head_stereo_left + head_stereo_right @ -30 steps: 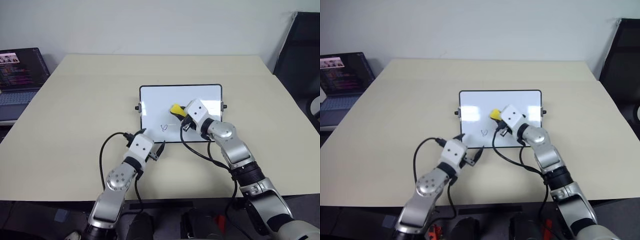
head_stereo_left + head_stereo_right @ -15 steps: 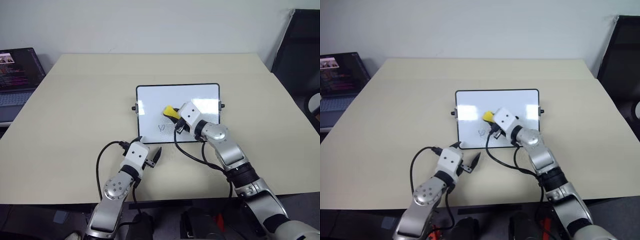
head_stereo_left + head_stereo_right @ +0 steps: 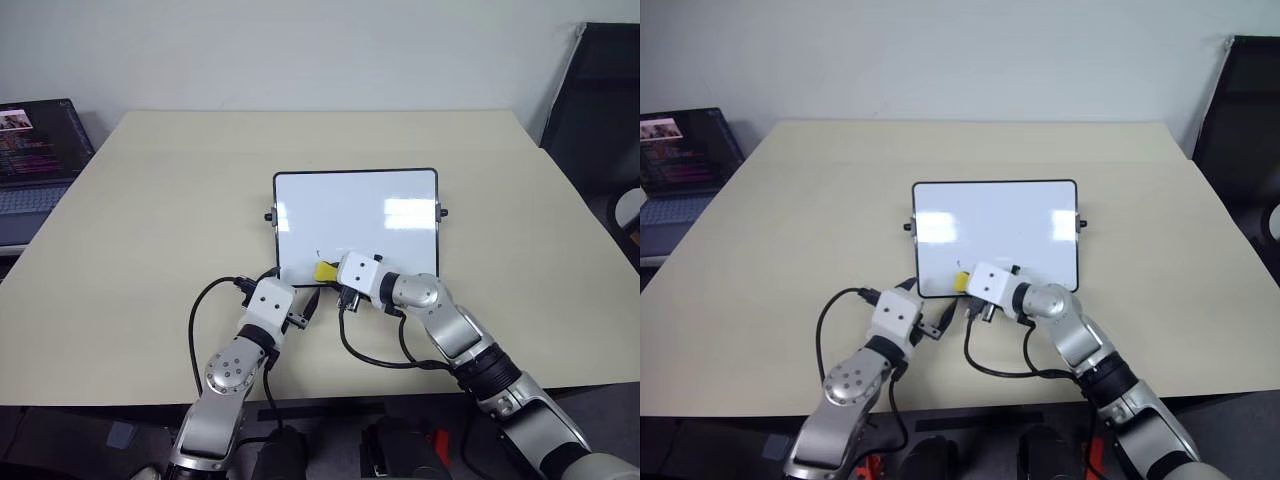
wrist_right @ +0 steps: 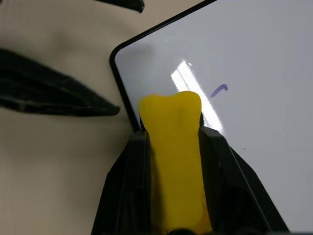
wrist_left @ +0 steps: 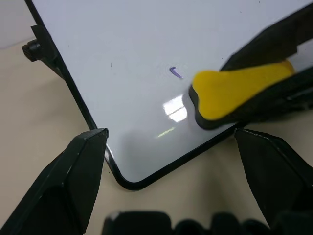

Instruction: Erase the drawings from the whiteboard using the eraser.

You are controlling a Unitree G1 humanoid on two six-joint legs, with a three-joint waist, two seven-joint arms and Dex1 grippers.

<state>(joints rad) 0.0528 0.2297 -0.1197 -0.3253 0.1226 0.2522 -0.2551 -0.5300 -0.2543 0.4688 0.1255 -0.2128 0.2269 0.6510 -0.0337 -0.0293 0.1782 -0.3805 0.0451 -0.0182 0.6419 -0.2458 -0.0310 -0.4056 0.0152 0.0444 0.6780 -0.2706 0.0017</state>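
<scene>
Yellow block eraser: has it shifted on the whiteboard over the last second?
Yes. The yellow block eraser slid from the white black-framed whiteboard's middle down to its near left corner.

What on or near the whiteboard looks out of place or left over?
A small purple stroke remains on the whiteboard near its bottom left corner, beside the yellow eraser clamped in the right gripper. Nothing looks spilled or damaged.

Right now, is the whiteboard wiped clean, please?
Not quite: one small mark remains on the whiteboard beside the eraser.
</scene>
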